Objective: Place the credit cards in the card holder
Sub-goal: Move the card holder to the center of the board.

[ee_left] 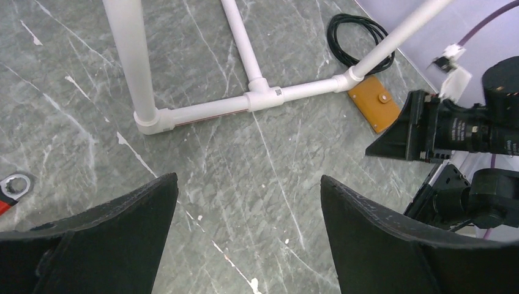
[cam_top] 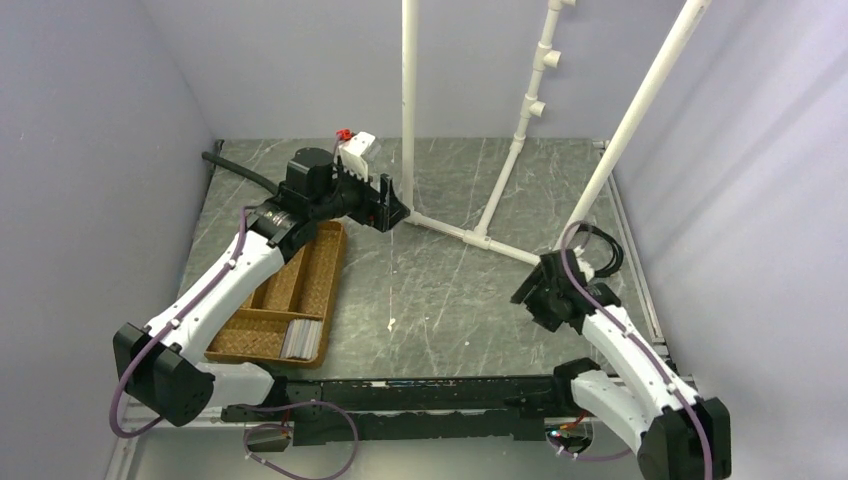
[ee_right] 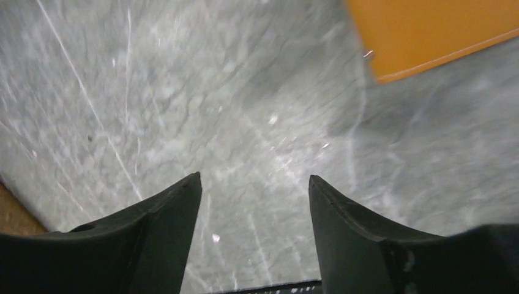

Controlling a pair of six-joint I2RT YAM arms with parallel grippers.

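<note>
Over the grey tabletop [cam_top: 440,290], the left gripper [ee_left: 248,184] and right gripper [ee_right: 254,179] each hover with jaws apart; the card holder [ee_left: 374,101] lies flat just beside the white pipe frame [ee_left: 263,98].

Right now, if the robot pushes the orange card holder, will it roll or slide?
Probably slide, not roll: the card holder lies flat on the table. It looks thin, so likely light and hard to pinch from above. The white pipe right beside it might block it.
</note>
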